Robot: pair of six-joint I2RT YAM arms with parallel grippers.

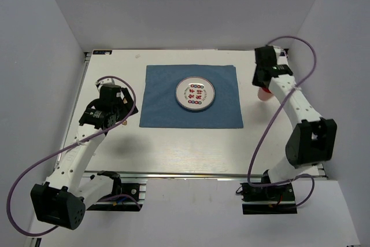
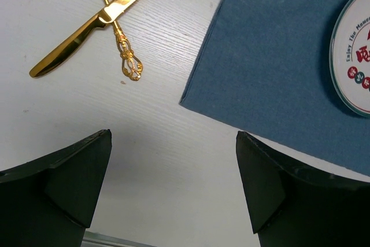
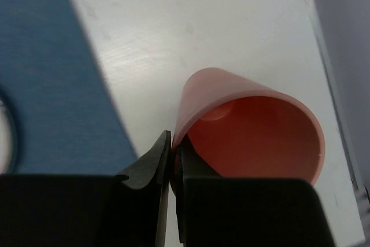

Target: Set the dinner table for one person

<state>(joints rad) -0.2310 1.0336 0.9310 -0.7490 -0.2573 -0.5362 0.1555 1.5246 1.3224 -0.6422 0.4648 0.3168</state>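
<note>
White laminate fills most of the top view: the dinner table (image 1: 173,148) spans the frame's middle, with a metal rail (image 1: 219,174) along its lower edge. A blue cloth (image 1: 162,108) lies flat at the table's centre, and a round white plate (image 1: 195,95) with coloured print sits on it, slightly toward the cloth's upper edge.

At the right of the top view, the right gripper (image 3: 172,143) is pinched closed on the wall of a pink cup (image 3: 254,131), one finger outside the rim and the other inside. The cup is on the bare tabletop side, right of the cloth and apart from it. Whether its base rests on the table cannot be told.

At the left, the left gripper (image 2: 173,136) hangs over bare tabletop just beside the cloth's left edge, its jaws spread wide and holding nothing. In the upper left of the left wrist view, a gold knife (image 2: 95,24) lies across a second gold utensil with an ornate handle (image 2: 124,50). That utensil's head is cut off by the frame's top edge.
</note>
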